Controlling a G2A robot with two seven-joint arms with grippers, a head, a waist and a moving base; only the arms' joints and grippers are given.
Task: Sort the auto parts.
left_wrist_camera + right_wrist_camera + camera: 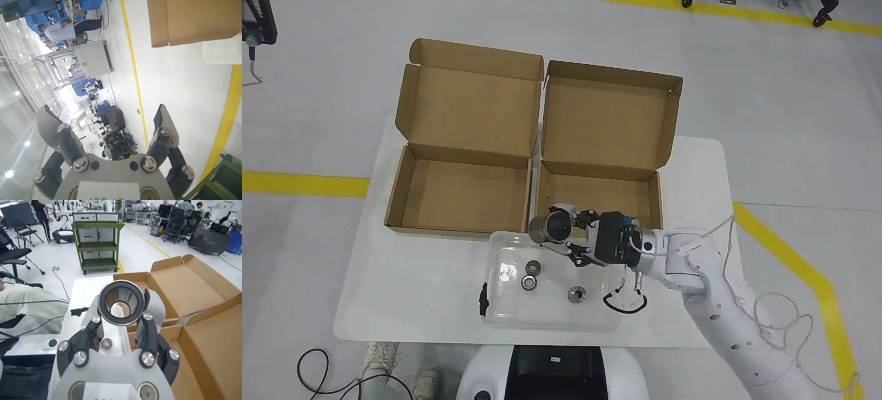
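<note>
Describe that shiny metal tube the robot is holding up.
The bearing sleeve is a short, hollow cylinder of shiny grey metal with a dark ring around its open end and lengthwise rows of tiny beads inside. It lies on its side, clamped between the two fingers of the right gripper. It hangs above the far edge of the clear tray, beside the right cardboard box.

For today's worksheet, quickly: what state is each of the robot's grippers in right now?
Left gripper: jaws open, holding nothing.
Right gripper: jaws shut on the metal bearing sleeve.
</note>
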